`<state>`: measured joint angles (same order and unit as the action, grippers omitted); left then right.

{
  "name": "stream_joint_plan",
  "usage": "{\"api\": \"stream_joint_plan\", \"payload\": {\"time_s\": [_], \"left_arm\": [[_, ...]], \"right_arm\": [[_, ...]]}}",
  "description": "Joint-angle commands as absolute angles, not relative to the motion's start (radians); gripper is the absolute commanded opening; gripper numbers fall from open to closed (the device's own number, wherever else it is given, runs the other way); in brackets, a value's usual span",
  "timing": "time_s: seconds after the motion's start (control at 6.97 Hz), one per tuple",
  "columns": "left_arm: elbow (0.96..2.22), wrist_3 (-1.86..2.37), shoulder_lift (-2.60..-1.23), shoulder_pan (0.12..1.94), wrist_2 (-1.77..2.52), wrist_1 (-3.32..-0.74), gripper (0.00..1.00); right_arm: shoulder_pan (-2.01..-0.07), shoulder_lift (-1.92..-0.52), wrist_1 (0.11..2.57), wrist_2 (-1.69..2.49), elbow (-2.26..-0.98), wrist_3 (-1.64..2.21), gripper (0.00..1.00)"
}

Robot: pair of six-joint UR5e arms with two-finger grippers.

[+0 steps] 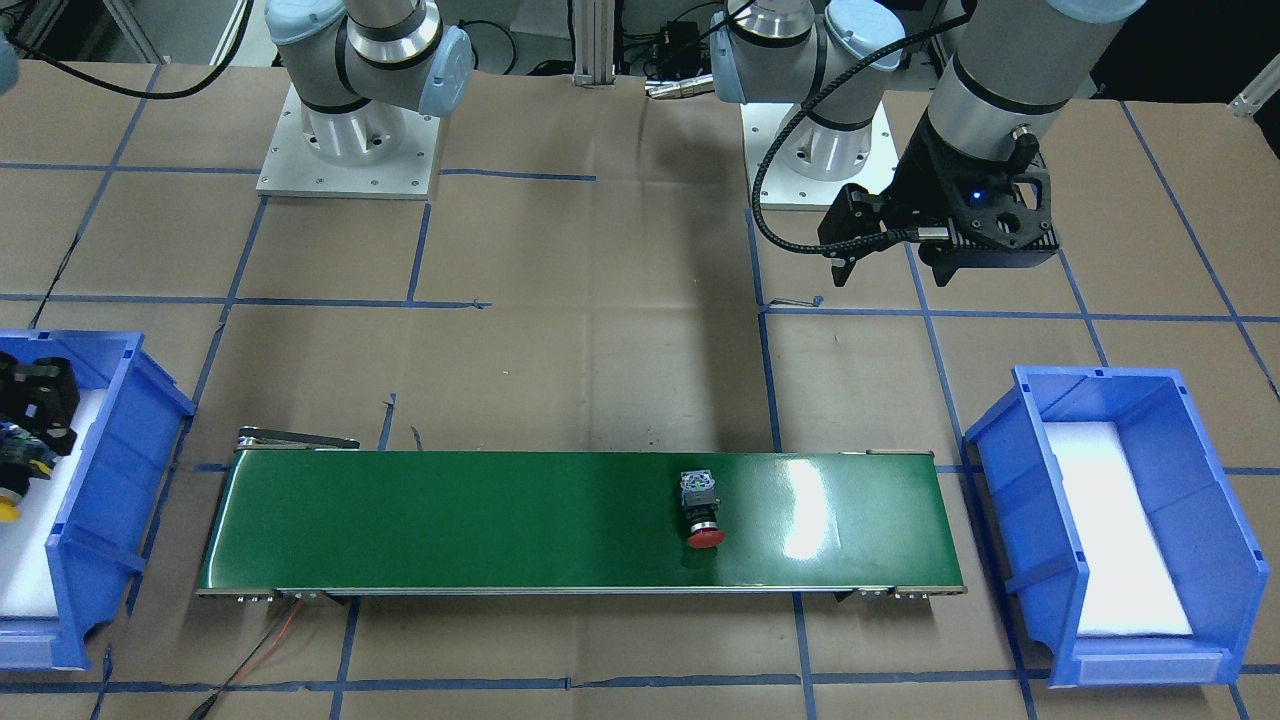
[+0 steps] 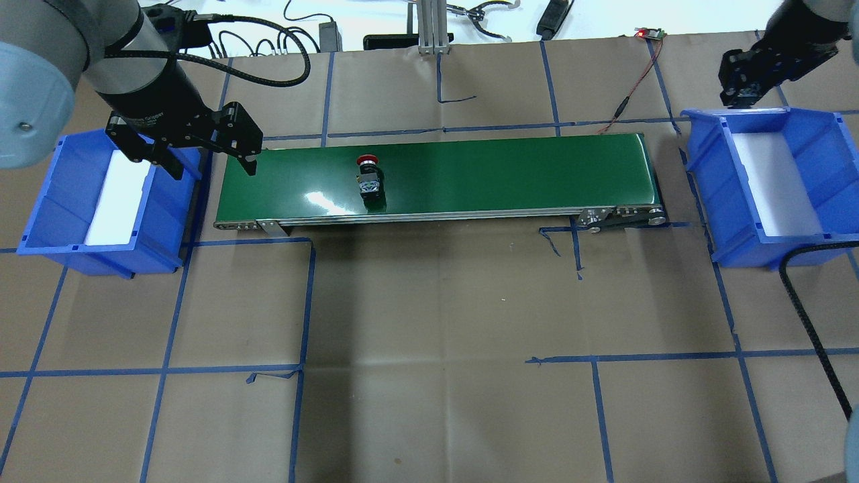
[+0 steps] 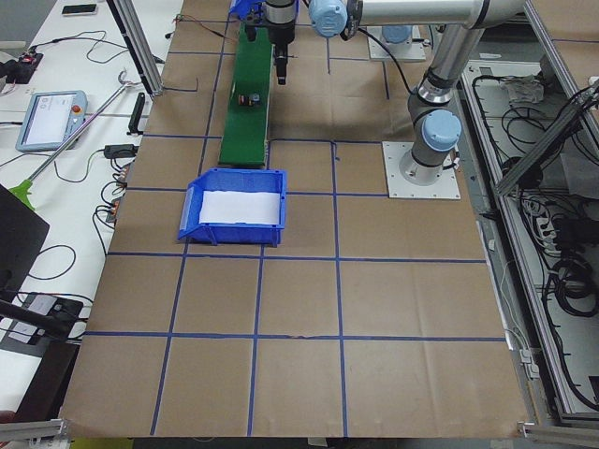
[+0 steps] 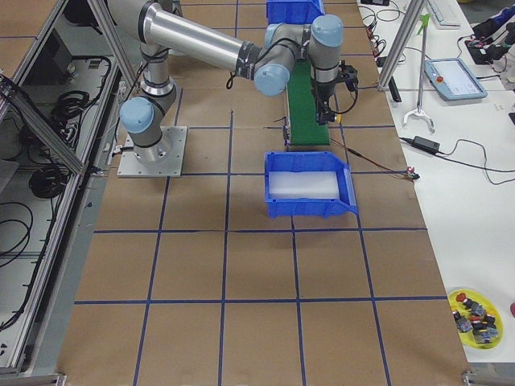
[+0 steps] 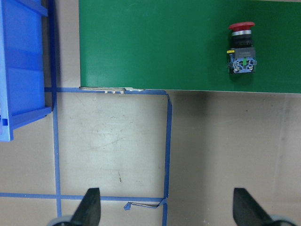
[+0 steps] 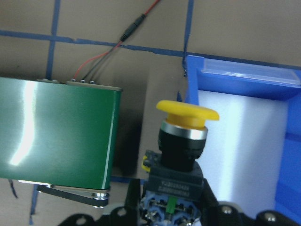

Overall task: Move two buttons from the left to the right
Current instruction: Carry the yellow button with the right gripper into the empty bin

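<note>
The red-capped button point(image 1: 703, 510) lies on its side on the green conveyor belt point(image 2: 470, 174), cap toward the far edge; it also shows in the overhead view point(image 2: 368, 178) and the left wrist view point(image 5: 241, 52). My left gripper point(image 2: 208, 164) is open and empty, hovering over the floor beside the belt's left end, apart from the red button; its fingertips point(image 5: 91, 207) show wide apart. My right gripper point(image 6: 171, 212) is shut on the yellow-capped button point(image 6: 183, 136), holding it by its rear block above the right blue bin point(image 2: 825, 194), near the bin's belt-side wall. It also shows in the front-facing view point(image 1: 8, 495).
The left blue bin point(image 2: 47, 215) with white foam inside stands beside the belt's left end. A red and black wire point(image 2: 637, 87) runs to the belt's right end. A yellow plate point(image 4: 475, 314) with several spare buttons sits far off on the side table.
</note>
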<state>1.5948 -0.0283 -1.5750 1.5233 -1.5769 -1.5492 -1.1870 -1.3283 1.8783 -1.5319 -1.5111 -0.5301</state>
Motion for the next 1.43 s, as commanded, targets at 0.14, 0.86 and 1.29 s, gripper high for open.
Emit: {"api": "stream_joint_plan", "payload": {"time_s": [0.14, 0.86, 1.29], "left_arm": [[1.594, -0.032, -1.574, 1.523, -1.577, -1.548, 1.0], [1.594, -0.034, -1.575, 1.523, -1.577, -1.54, 1.0], [1.594, -0.034, -1.574, 1.523, -1.577, -1.54, 1.0]], "right_arm": [[-1.013, -1.31, 1.9, -1.519, -1.629, -0.815, 0.01], [-0.913, -1.258, 2.124, -1.436, -1.827, -0.939, 0.01], [-0.913, -1.198, 2.177, -1.446, -1.855, -0.962, 0.04]]}}
